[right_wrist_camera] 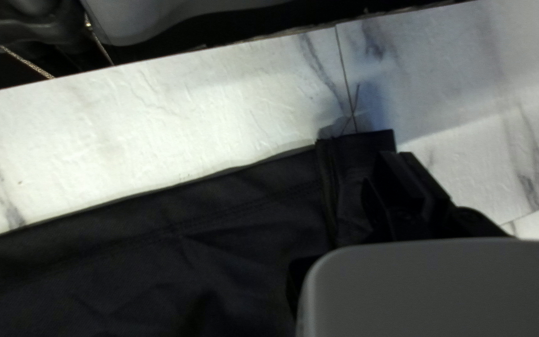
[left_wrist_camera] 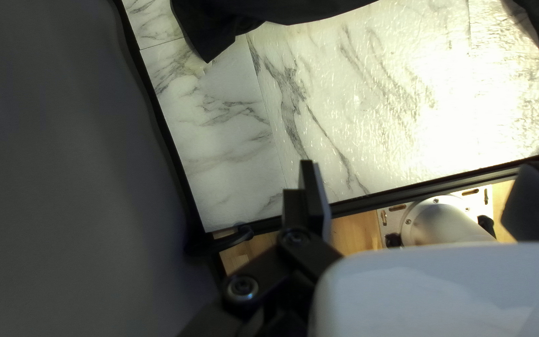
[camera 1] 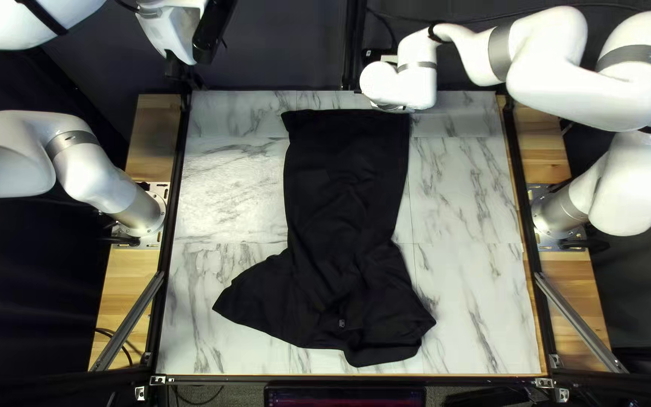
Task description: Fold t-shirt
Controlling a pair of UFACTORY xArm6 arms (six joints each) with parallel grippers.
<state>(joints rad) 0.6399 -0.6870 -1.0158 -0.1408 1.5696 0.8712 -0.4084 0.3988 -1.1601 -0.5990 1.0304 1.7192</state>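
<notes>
Left arm [camera 1: 1, 26] is up high, jaws wide open. T-shirt [camera 1: 340, 196] looks roughly laid out on the tabletop [camera 1: 469, 196], so imo all folds remain. Can't tell if my right jaws grip its far hem.

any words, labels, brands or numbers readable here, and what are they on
No text is readable in any view.
Small pale mark on the black t-shirt, toward the table's near edge: too small to read, or even to confirm as lettering.
Screen past the near edge: nothing legible.
</notes>
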